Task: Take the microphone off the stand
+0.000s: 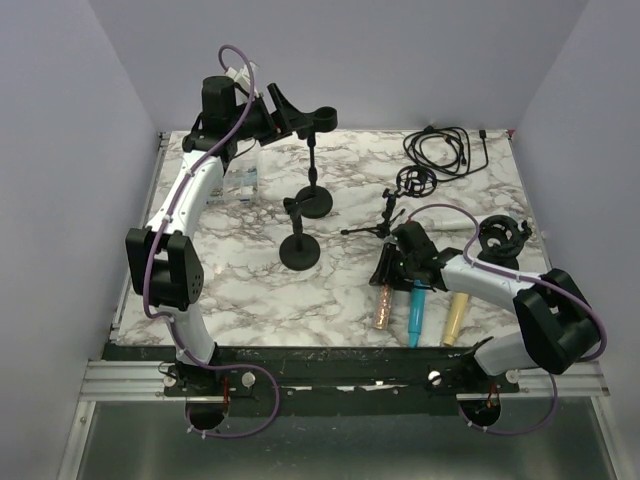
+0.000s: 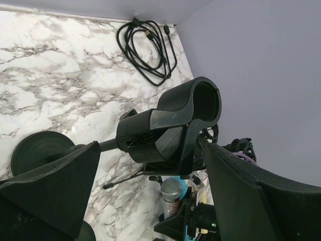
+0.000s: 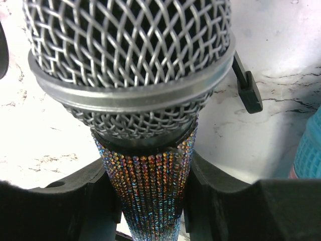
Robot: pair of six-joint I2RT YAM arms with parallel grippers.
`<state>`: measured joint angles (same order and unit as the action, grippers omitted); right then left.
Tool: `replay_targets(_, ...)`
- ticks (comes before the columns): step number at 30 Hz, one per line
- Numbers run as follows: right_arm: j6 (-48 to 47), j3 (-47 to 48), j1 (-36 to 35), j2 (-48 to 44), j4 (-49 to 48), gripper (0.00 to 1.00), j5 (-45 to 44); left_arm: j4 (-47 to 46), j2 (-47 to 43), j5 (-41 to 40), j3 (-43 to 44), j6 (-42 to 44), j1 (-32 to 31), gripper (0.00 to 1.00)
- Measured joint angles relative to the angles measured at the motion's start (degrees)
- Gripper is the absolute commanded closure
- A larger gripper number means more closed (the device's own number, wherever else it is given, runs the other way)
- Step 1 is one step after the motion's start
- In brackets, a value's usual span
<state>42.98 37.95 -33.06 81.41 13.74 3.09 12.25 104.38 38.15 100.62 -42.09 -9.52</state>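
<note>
The black stand has a round base (image 1: 318, 202) and an empty clip (image 1: 322, 115) at its top. My left gripper (image 1: 287, 112) is raised at the back and open around that clip (image 2: 173, 125), with a finger (image 2: 55, 186) on each side. The glittery microphone (image 1: 383, 305) is off the stand, low over the table at the front right, with its mesh head (image 3: 130, 60) nearest the right wrist camera. My right gripper (image 1: 392, 268) is opening around its sparkly handle (image 3: 150, 191), just below the head. The left wrist view shows the microphone's head (image 2: 171, 190) far below the clip.
A blue microphone (image 1: 415, 315) and a cream one (image 1: 455, 315) lie beside the glittery one. A second short stand (image 1: 300, 250) stands in front of the first. A coiled black cable (image 1: 440, 150), a small tripod (image 1: 385, 225) and two shock mounts (image 1: 415, 182) (image 1: 503, 235) sit on the right.
</note>
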Motion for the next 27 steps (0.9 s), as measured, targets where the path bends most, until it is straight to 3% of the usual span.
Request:
replay_targets(7, -0.6, 0.0, 0.0, 0.0, -2.3, 0.24, -0.5, 0.8, 1.2, -0.1, 1.7, 0.2, -0.2, 0.16)
replay_targets(16, -2.1, 0.0, -0.3, -1.0, -2.5, 0.15, -0.8, 1.0, 3.0, -0.1, 4.0, 0.3, -0.3, 0.22)
replay_targets(21, -4.1, 0.0, -0.3, -4.6, -0.5, 0.13, -0.9, 1.2, 3.6, 0.0, 5.6, 0.3, -0.3, 0.15)
replay_targets(27, -6.7, 2.1, -0.3, -9.2, 1.3, 0.12, -0.9, 2.9, 5.7, 0.1, 9.9, 1.6, -0.3, 0.17)
